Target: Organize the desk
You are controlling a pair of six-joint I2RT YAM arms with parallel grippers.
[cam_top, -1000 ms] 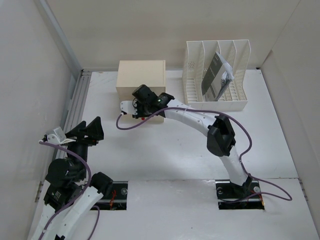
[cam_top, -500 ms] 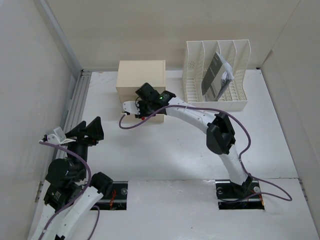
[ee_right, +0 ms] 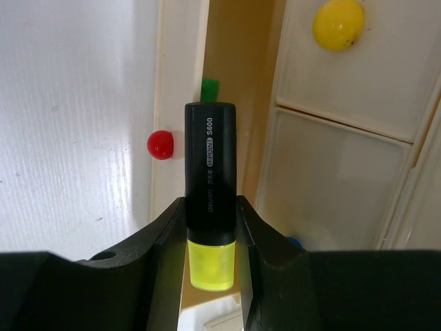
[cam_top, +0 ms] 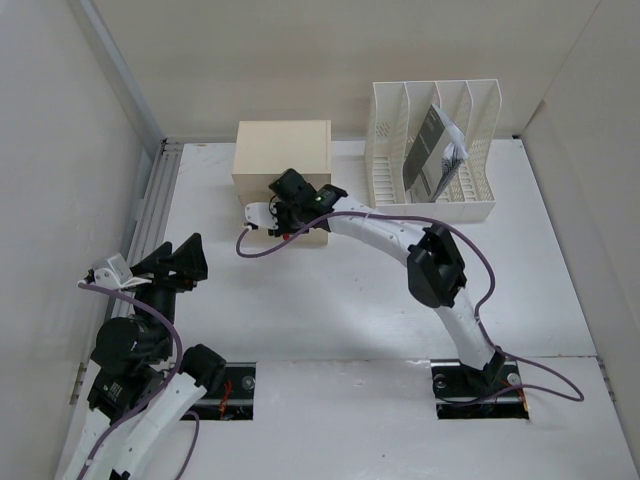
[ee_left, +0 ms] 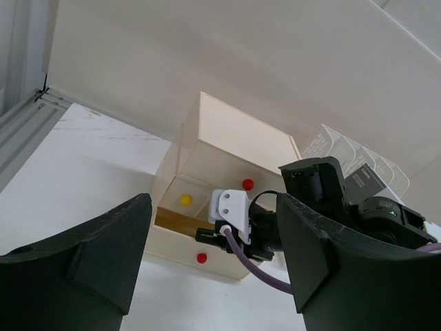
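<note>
My right gripper [ee_right: 210,207] is shut on a highlighter [ee_right: 210,179] with a black body and a yellow end. It holds it over the gap of the pulled-out bottom drawer [ee_right: 238,103] of the beige drawer box [cam_top: 283,150] at the back of the white desk [cam_top: 330,310]. A green item [ee_right: 209,88] lies inside that drawer, and its red knob [ee_right: 160,144] shows beside it. In the left wrist view the highlighter [ee_left: 207,235] points at the drawer opening. My left gripper [cam_top: 180,262] hovers open and empty near the desk's left side, facing the box.
A white slotted file rack [cam_top: 435,150] holding a dark booklet [cam_top: 425,150] stands at the back right. An aluminium rail [cam_top: 150,215] runs along the left edge. Two rectangular cutouts [cam_top: 480,390] hold the arm bases. Walls close in on three sides.
The right arm has edged slightly left and closer to the drawer box with the highlighter. The left arm has not moved.
</note>
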